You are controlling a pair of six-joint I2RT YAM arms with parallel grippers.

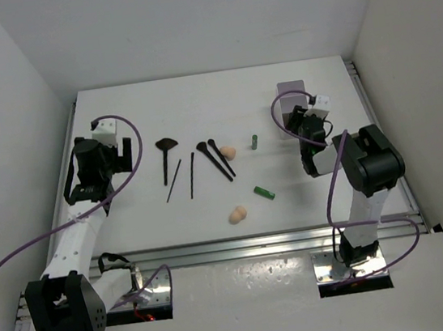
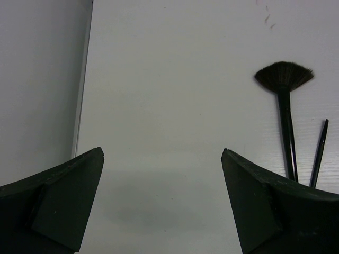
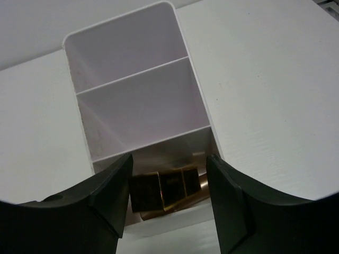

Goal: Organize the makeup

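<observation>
The makeup lies mid-table: a black fan brush point(image 1: 166, 145), thin black sticks point(image 1: 192, 174), two black brushes point(image 1: 216, 160), two peach sponges point(image 1: 228, 152) point(image 1: 238, 213) and two green tubes point(image 1: 255, 141) point(image 1: 264, 193). My left gripper point(image 1: 121, 150) is open and empty over bare table point(image 2: 162, 153). The fan brush point(image 2: 283, 79) and a stick point(image 2: 320, 151) lie to its right. My right gripper point(image 1: 301, 120) is open point(image 3: 169, 159) over the near compartment of the white box point(image 3: 132, 79). A black-gold lipstick point(image 3: 164, 190) lies in that compartment, between the jaws, on a tan tube point(image 3: 198, 197).
The white box point(image 1: 292, 91) stands at the back right; its two far compartments are empty. White walls close in the table on three sides. A metal rail point(image 1: 257, 246) runs along the near edge.
</observation>
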